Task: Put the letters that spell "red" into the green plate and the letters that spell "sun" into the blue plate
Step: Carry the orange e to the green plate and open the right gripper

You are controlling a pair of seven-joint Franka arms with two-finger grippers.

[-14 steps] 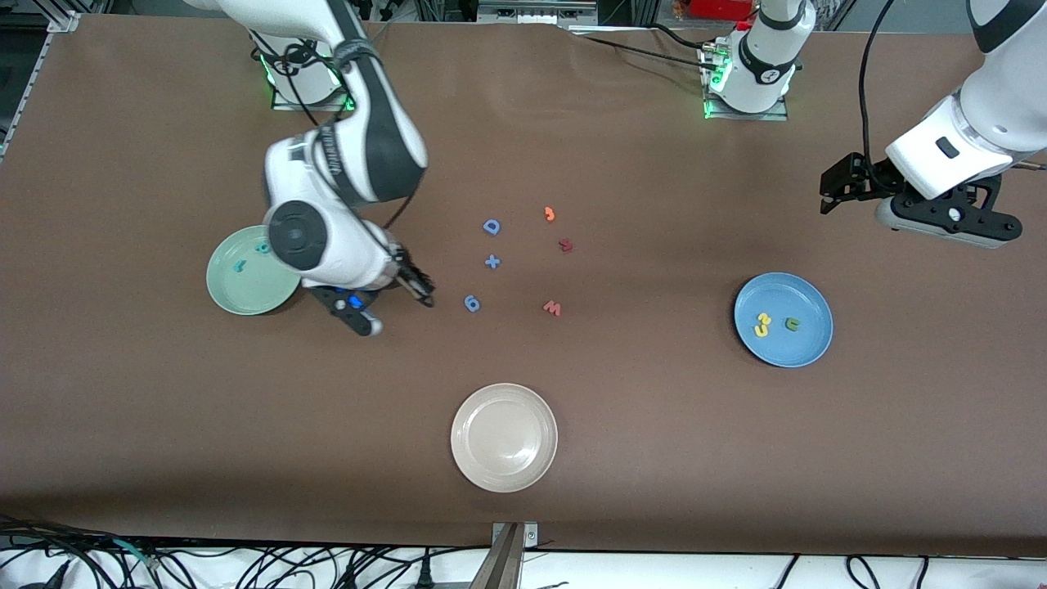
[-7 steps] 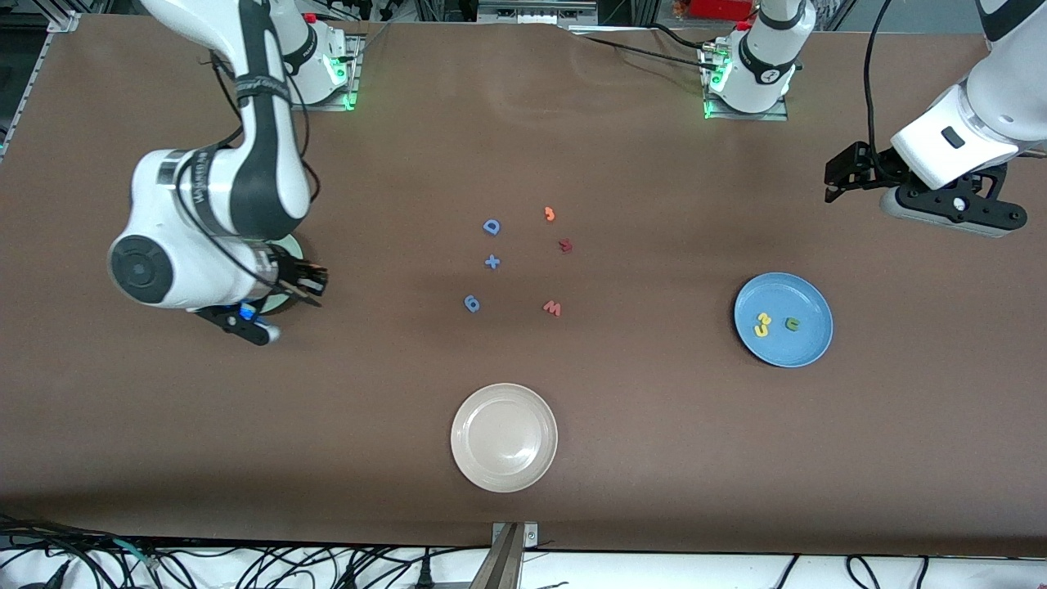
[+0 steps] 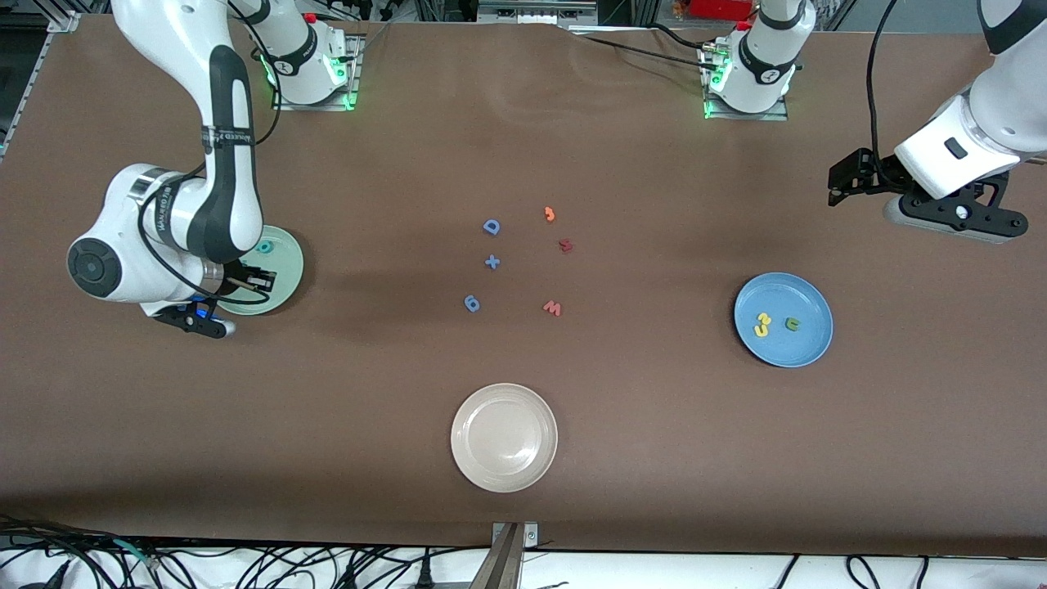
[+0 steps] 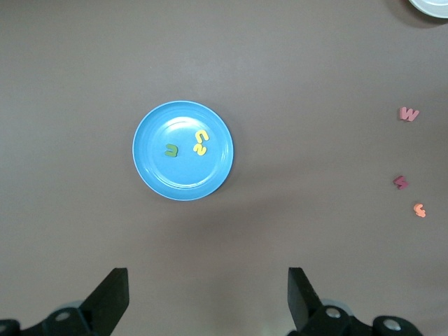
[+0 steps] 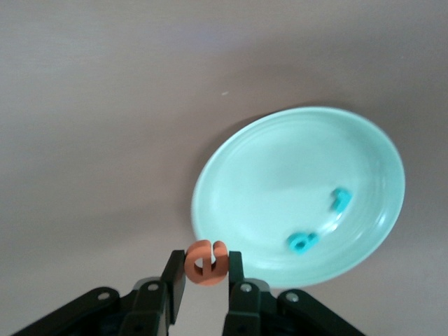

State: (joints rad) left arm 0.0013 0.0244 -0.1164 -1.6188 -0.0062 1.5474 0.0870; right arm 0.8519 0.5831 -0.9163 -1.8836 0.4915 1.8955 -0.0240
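My right gripper (image 5: 206, 271) is shut on the orange round "e" (image 5: 206, 262) and hangs over the rim of the green plate (image 5: 280, 161). Two teal letters (image 5: 341, 199) (image 5: 302, 242) lie in that plate. In the front view the right gripper (image 3: 260, 283) covers part of the green plate (image 3: 288, 254). The blue plate (image 3: 806, 343) holds yellow letters (image 3: 762, 325) close together and a green arch letter (image 3: 792, 324). My left gripper (image 3: 847, 184) waits open in the air near the left arm's end, looking down on the blue plate (image 4: 150, 175).
A cream-white plate (image 3: 504, 438) sits nearest the front camera. Mid-table lie a blue "D" (image 3: 491, 227), a blue plus (image 3: 492, 262), a blue "9" (image 3: 472, 303), a red "w" (image 3: 553, 307), a dark red "s" (image 3: 565, 245) and a small orange letter (image 3: 550, 214).
My right arm has swung from the middle of the table toward its own end, carrying the orange "e" to the green plate. The left arm has barely shifted.
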